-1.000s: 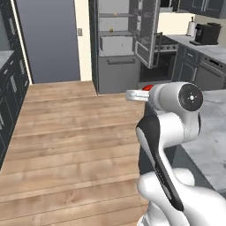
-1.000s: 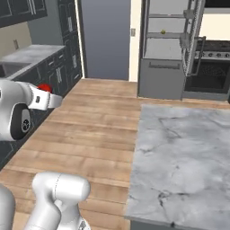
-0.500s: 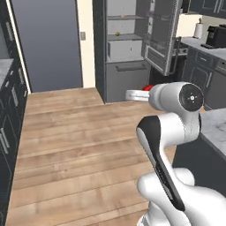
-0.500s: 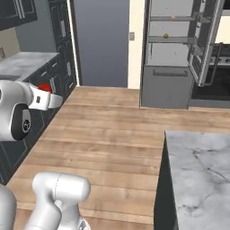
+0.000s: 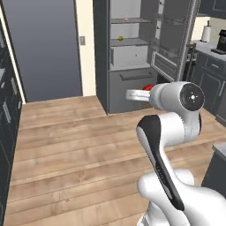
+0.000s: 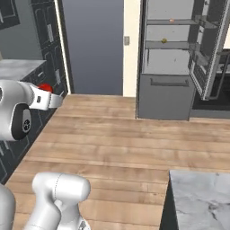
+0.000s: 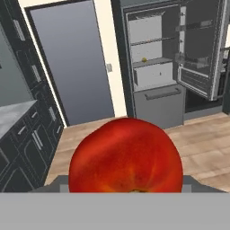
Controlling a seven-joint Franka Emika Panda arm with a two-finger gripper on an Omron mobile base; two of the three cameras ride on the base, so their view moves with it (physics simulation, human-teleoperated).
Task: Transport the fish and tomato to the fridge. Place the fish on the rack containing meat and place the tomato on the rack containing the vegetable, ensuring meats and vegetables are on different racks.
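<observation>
A glossy red tomato sits right in front of the hand camera and covers the fingertips. My gripper is shut on the tomato, held high over the wooden floor, some way short of the fridge. The tomato also peeks out beside the gripper. The fridge stands open ahead, its door swung right. A yellow-green vegetable lies on a middle shelf, and the orange-pink meat lies on the shelf above. The fish is out of view.
A tall grey door stands left of the fridge. Dark cabinets line the left wall. A marble counter corner juts in at the near right. Wooden floor stretches between me and the fridge.
The base has driven towards the fridge, so the whole scene shifted and the fridge looms larger. The arm keeps the same pose with the tomato in its grip.
</observation>
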